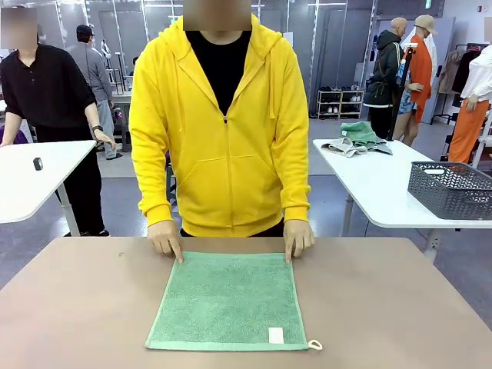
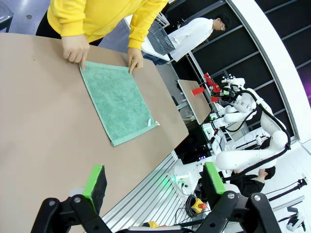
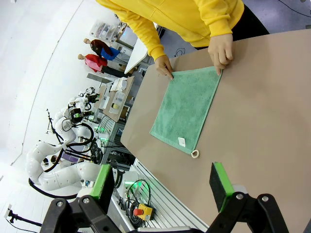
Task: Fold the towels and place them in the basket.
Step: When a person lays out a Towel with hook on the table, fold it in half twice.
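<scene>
My left gripper [image 2: 155, 179] and right gripper [image 3: 161, 183] hang with jaws apart, both empty. The green towel [image 1: 231, 300] lies flat ahead, midway between them. The person's hands [image 1: 165, 237] pin its far corners; its loop [image 1: 315, 345] is nearer my right.

We see a green terry towel [image 1: 227, 300] with a slightly paler green hem, a small white label [image 1: 276, 335] and a whitish corner loop [image 1: 314, 345], on a plain matt brown table [image 1: 400, 307]. The person wears a bright yellow hoodie [image 1: 219, 131] over a black top [image 1: 223, 61], and on a white table [image 1: 384, 192] farther off we make out a dark grey basket [image 1: 450, 188] patterned with a lattice of small holes, and green and pale grey cloths [image 1: 357, 138]. We find the left gripper [image 2: 154, 179] and the right gripper [image 3: 161, 182] both black with bright green pads [image 2: 95, 180].
</scene>
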